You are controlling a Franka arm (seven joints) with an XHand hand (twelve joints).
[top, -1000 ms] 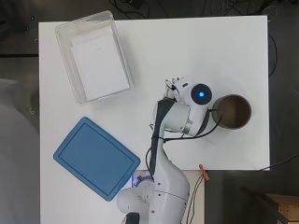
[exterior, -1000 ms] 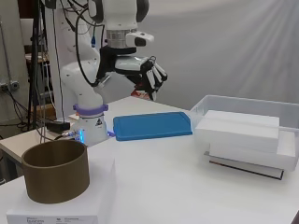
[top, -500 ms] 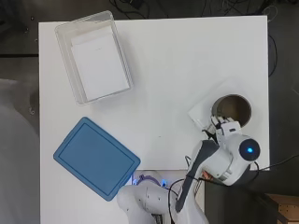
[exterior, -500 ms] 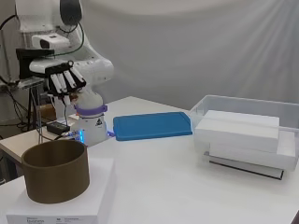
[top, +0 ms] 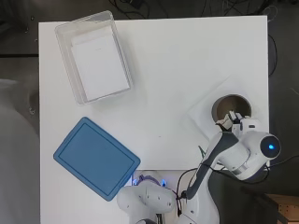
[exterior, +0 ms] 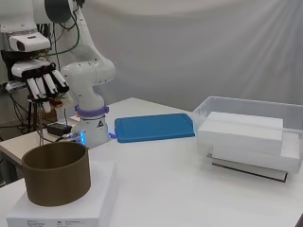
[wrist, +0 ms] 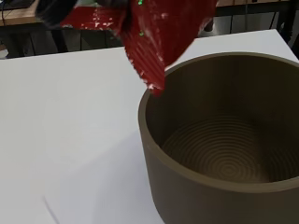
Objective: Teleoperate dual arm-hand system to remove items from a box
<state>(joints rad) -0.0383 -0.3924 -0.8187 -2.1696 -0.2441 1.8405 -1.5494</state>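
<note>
A red, crinkled foil packet (wrist: 159, 32) hangs from the hand (exterior: 45, 85) just above the near rim of a brown ribbed tub (wrist: 224, 140), and the hand's fingers curl down around it. The packet looks light, thin and floppy, likely slippery, so a pinch across its top edge probably suits it best. The tub is stiff, round and empty, standing on a flat white box (exterior: 61, 210); well apart, a clear plastic bin (top: 65, 56) holds smooth white boxes (top: 100, 65), beside a blue lid (top: 96, 158).
</note>
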